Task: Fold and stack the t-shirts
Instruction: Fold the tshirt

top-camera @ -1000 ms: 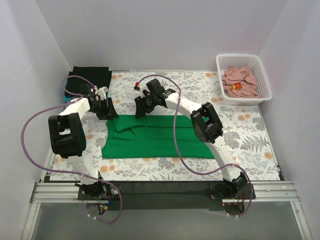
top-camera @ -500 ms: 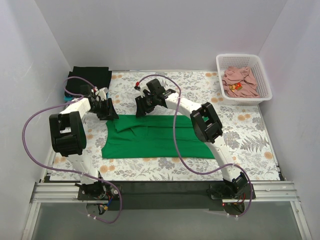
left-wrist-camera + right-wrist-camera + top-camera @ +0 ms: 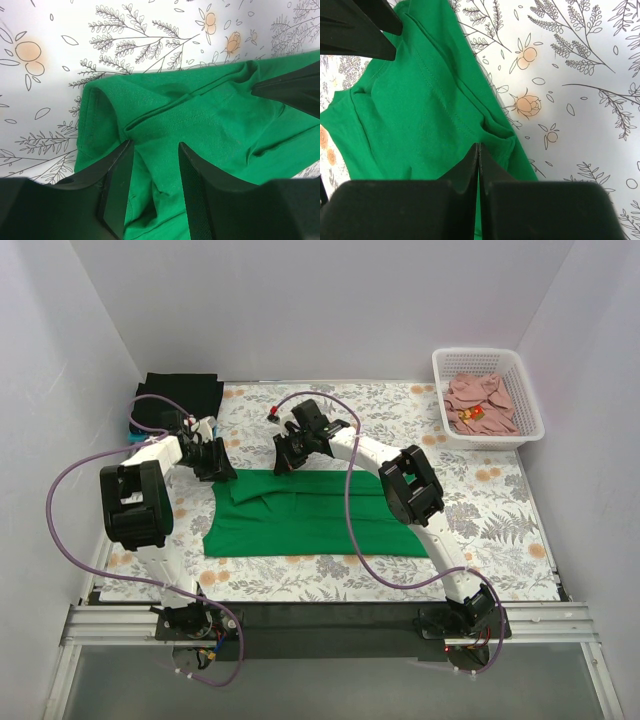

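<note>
The green t-shirt (image 3: 310, 520) lies spread across the middle of the flowered table (image 3: 500, 510), its far left corner rumpled. My right gripper (image 3: 478, 147) is shut beside a pucker of cloth at the shirt's far edge. My left gripper (image 3: 155, 150) stands apart over that rumpled corner, with green cloth between the fingers. A black t-shirt (image 3: 182, 392) sits far left, and a pink t-shirt (image 3: 485, 400) lies in the white basket (image 3: 478, 353).

The left tool (image 3: 218, 468) and right tool (image 3: 284, 464) cover bits of the green shirt's (image 3: 300, 525) far edge. At the table's (image 3: 500, 510) far left corner, a blue cloth (image 3: 128, 427) shows only a sliver beneath the black shirt (image 3: 180, 392).
</note>
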You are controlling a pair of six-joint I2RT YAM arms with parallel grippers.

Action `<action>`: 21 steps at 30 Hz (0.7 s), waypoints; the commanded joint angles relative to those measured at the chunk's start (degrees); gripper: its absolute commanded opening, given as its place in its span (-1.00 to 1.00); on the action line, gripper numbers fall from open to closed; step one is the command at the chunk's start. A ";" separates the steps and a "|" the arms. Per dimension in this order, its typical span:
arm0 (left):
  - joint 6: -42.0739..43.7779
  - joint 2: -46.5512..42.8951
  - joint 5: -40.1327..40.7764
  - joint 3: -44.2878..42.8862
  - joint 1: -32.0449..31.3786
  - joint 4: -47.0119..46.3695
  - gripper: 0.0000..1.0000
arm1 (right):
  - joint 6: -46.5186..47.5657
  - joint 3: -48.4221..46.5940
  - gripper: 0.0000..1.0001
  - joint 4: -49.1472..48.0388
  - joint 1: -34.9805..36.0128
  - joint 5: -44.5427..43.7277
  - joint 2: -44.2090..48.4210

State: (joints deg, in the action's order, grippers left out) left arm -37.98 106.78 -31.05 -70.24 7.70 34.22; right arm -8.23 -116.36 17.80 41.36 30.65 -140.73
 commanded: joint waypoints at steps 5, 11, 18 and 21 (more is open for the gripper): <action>0.01 -0.96 1.07 -3.32 -0.06 -0.56 -0.19 | -0.65 -0.28 -0.97 -2.24 0.30 2.30 1.94; 0.80 -0.87 1.43 -4.12 -0.06 0.58 -0.15 | -0.82 2.88 -0.97 -4.44 0.30 2.83 7.04; 0.53 -3.42 0.20 -2.10 -0.06 0.94 -0.15 | -0.82 4.47 -0.97 -5.85 0.21 -0.25 8.19; 0.54 -3.86 0.46 -0.87 -0.06 1.03 -0.15 | -1.52 3.86 -0.97 -5.85 0.21 -0.15 7.84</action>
State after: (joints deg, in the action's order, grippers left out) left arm -37.76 106.45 -30.06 -72.23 7.70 34.54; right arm -8.99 -112.60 14.22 41.36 31.03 -135.46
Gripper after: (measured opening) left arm 0.425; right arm 0.019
